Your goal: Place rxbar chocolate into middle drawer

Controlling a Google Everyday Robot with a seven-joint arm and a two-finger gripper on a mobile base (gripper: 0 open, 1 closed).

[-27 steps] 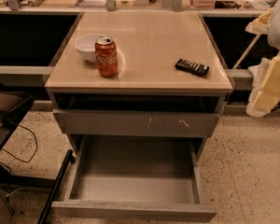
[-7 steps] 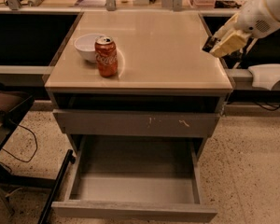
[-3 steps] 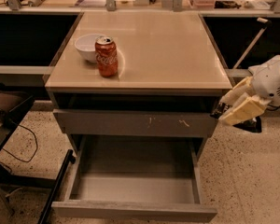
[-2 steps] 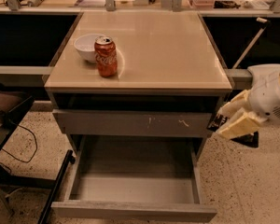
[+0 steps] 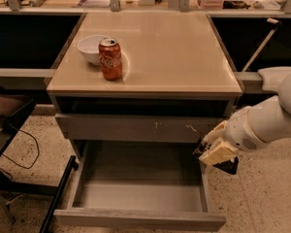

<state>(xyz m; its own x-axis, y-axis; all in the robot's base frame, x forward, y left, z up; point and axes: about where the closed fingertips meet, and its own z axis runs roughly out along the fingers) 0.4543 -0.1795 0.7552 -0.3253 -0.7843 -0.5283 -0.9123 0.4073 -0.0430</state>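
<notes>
so the gripper (image 5: 216,153) is hanging right at the right-hand wall of the open drawer (image 5: 136,219), near the back, just under the scratched front (image 5: 136,128) above it. it looks clamped on the bar (image 5: 229,166), with dark wrapper poking out on both sides of the pale fingers. that means the bar is up in the air at the drawer's edge, not inside yet. if i were running this step, i'd slide left first so the bar sits over the bare grey floor rather than over the wall. the arm (image 5: 266,123) comes in from the right, so i'd watch that it doesn't lean on that wall on the way. i'd also stay below the lip of the scratched front, since there isn't much gap there. then go down close to the floor, keep the bar roughly flat, and only then let go. it's thin and light, so i reckon a drop from height would make it skid or land propped on the side. the can (image 5: 110,58) and bowl (image 5: 88,47) are up on the top (image 5: 174,47), well apart from all this, so no worries there.
</notes>
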